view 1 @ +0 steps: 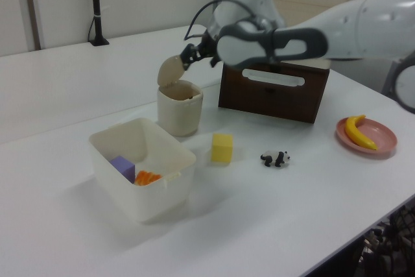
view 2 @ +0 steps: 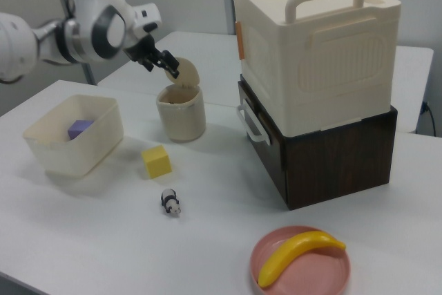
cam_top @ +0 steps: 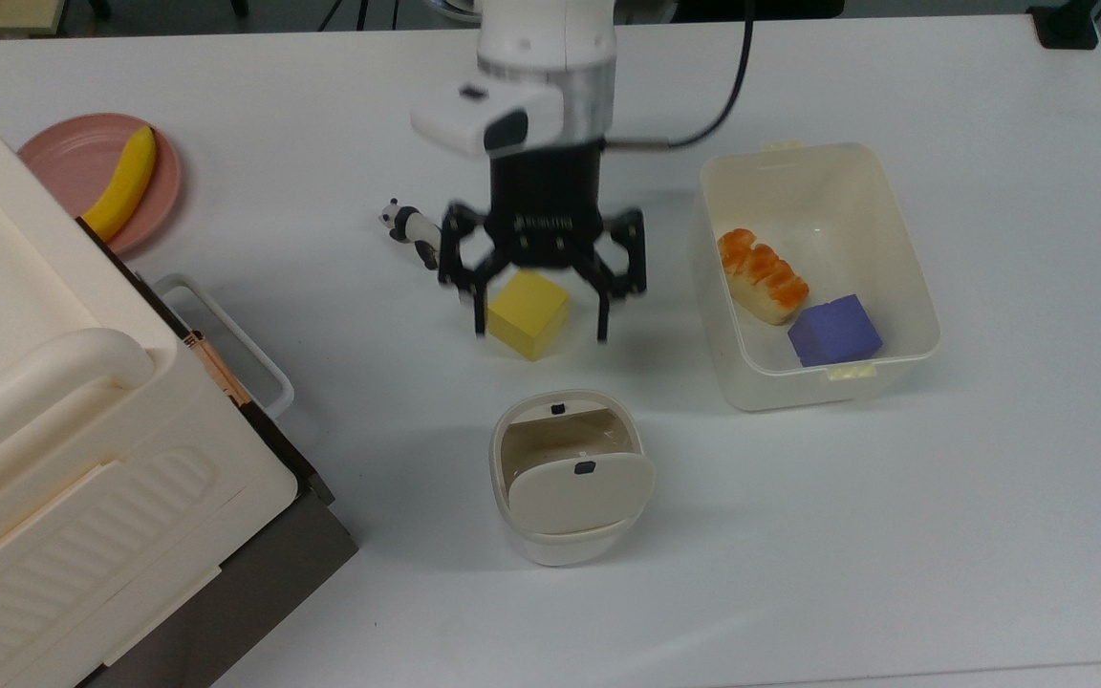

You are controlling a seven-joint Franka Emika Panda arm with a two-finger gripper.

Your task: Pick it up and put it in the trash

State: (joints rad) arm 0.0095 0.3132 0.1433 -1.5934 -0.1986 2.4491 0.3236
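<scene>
While the gripper (cam_top: pixel 542 333) hangs spread and empty, the wad is presumably inside the trash (cam_top: pixel 570 478).
Lift straight away, clear of the tilted flap (view 1: pixel 168 71) and yellow cube (cam_top: pixel 528 313).
</scene>
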